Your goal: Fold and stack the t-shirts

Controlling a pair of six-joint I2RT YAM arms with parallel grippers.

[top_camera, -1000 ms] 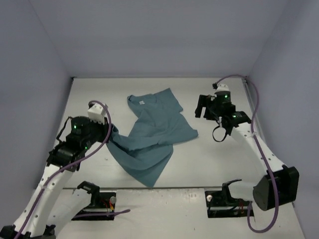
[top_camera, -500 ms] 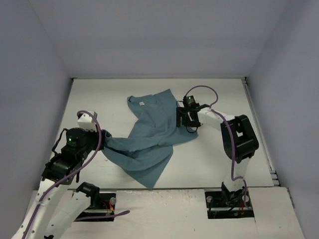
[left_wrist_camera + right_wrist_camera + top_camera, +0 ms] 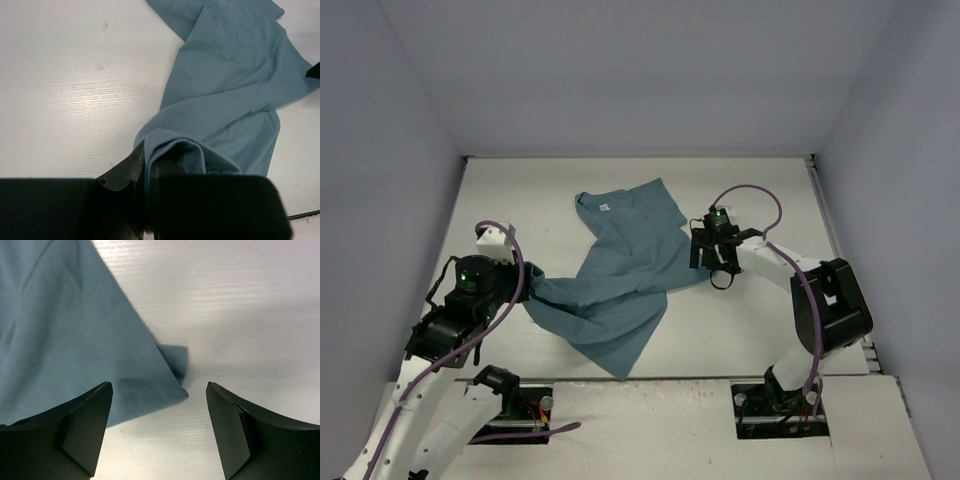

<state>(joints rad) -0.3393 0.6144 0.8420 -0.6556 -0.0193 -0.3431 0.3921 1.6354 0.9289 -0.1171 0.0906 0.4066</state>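
Note:
The teal-blue t-shirt [image 3: 620,270] lies crumpled in the middle of the white table, collar with its white label at the far side. My left gripper [image 3: 525,280] is shut on a bunched fold at the shirt's left edge [image 3: 175,150] and pulls it taut to the left. My right gripper [image 3: 705,262] is open and empty, hovering low over the shirt's right corner [image 3: 172,375]. That corner lies between its two fingers [image 3: 87,420] without touching them.
The white table [image 3: 760,320] is walled in by grey panels on three sides. The arm bases and cables [image 3: 520,400] sit along the near edge. A black cable loop [image 3: 720,280] hangs off the right wrist.
My right arm came in from the far right to the shirt's right corner, then shifted slightly right and nearer. My left gripper pulled the shirt's left edge further left and nearer.

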